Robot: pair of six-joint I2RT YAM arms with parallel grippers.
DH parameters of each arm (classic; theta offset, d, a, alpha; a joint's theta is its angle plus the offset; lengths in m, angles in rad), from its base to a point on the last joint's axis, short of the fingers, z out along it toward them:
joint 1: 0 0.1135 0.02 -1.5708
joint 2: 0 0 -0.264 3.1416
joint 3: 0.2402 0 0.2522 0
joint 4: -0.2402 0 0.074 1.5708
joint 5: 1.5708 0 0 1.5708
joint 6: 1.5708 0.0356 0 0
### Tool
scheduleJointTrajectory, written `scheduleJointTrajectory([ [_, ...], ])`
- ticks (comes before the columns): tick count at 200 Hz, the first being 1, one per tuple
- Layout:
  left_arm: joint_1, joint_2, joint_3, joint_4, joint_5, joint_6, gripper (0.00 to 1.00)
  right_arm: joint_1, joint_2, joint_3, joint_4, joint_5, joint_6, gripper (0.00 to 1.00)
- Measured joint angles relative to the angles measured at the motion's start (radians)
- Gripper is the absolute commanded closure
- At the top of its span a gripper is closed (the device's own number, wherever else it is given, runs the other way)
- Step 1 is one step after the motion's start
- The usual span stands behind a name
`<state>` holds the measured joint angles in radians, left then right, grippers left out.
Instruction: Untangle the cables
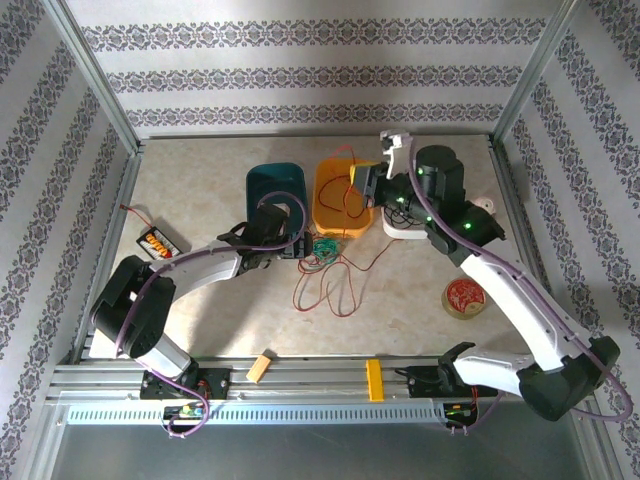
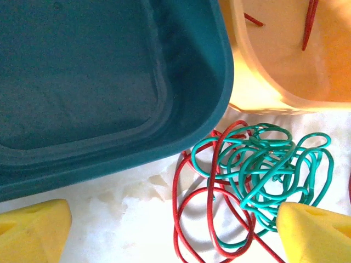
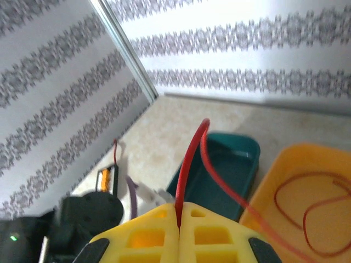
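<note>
Presently, right gripper (image 3: 179, 211) pinched fully together on the red cable (image 3: 189, 159), raised over the orange tray (image 3: 329, 164) just right of the teal tub (image 3: 236, 159); the strand arches up from the pads and falls back across that tray; left gripper (image 2: 174, 233) spread wide, holding nothing, hovering over the knot just off the tub's near right corner; there the green cable (image 2: 263, 164) lies bunched in tight coils, red loops threaded through and under it. Judgement: wires light, limp, smooth-jacketed, likely to slip between pads and to drag the whole bundle along; best hold is a free outer green loop, not the dense middle.
</note>
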<state>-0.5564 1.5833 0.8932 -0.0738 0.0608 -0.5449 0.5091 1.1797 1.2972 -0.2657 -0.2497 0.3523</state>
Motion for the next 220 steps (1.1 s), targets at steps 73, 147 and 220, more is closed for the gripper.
scheduleJointTrajectory([
  [73,-0.002,0.074,0.032,0.0,0.018,0.029,0.06,-0.01,0.018,0.294,0.069,0.089,-0.082,0.97],
  [147,-0.04,0.121,0.066,-0.002,0.018,0.069,0.1,0.003,0.188,0.451,0.089,0.217,-0.172,0.96],
  [220,-0.053,0.068,0.043,0.012,0.12,0.154,0.09,0.183,0.073,-0.061,0.029,0.636,-0.083,0.96],
])
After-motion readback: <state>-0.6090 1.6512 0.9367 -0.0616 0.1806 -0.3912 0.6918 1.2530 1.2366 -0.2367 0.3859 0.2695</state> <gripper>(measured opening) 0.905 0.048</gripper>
